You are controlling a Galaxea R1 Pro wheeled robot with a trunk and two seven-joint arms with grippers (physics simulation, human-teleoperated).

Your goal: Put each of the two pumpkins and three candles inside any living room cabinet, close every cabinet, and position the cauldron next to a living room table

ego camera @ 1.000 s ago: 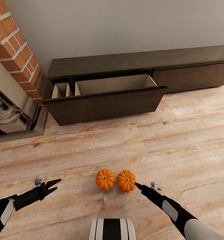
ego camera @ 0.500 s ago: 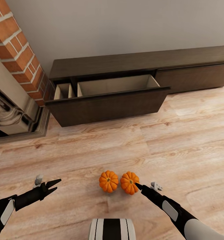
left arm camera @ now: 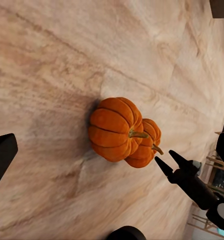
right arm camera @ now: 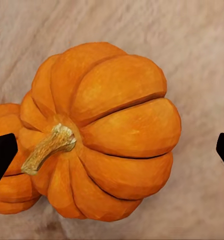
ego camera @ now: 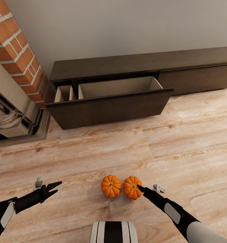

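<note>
1. Living rm, head view: two orange pumpkins sit side by side on the wood floor (ego camera: 180,135), well apart from the cabinet (ego camera: 140,62) and on the robot's side of it.
2. Left pumpkin (ego camera: 110,185) and right pumpkin (ego camera: 132,187) stand just beside each other, stems up; from the left wrist view they overlap, so touching or not can't be told.
3. Cabinet: long, low, dark-brown unit against the grey wall. Its left pull-out front (ego camera: 110,106) stands open toward the pumpkins, pale beige interior showing, nothing seen inside. Its right front (ego camera: 197,78) is shut flush.
4. Right claw (ego camera: 139,187) is at the right pumpkin's side away from the left pumpkin, tips at the rind. Right wrist view: claw (right arm camera: 112,150) spread wide, one dark fingertip (right arm camera: 2,160) on each side of the right pumpkin (right arm camera: 107,130), neither pressing it – open, gripping nothing.
5. Left claw (ego camera: 55,187) hovers over bare floor, well apart from the left pumpkin on its far side from the right claw; fingers parted, holding nothing.
6. Left wrist view: both pumpkins in line, left pumpkin (left arm camera: 114,129) nearer, right pumpkin (left arm camera: 148,147) behind, right claw (left arm camera: 170,162) at the latter.
7. Brick fireplace (ego camera: 15,54) stands just beside the cabinet's open-front end.
</note>
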